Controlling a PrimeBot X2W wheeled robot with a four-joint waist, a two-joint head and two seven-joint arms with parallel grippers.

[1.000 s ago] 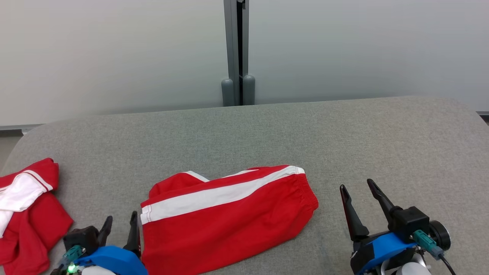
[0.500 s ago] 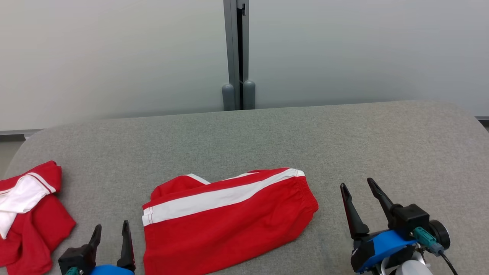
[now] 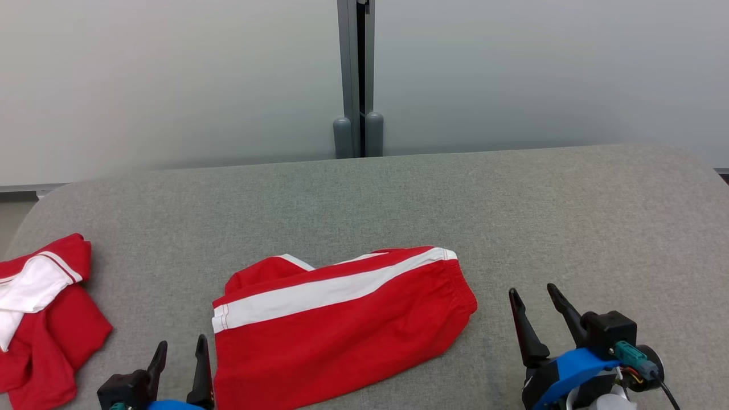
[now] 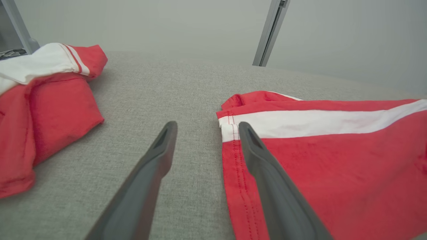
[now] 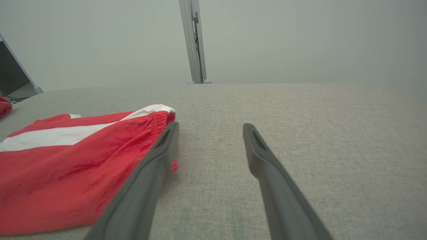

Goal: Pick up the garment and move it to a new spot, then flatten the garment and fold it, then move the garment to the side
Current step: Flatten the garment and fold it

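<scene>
The left gripper (image 3: 181, 343) and right gripper (image 3: 533, 291) both stand with fingers apart, holding nothing, flanking the red garment (image 3: 342, 330) near the front edge of the grey table (image 3: 512, 199). Another red cloth (image 3: 51, 324) lies at its left edge.

No readable text, labels, brands, numbers or signs in any view. Nothing legible on the shorts (image 3: 342, 336) either.
</scene>
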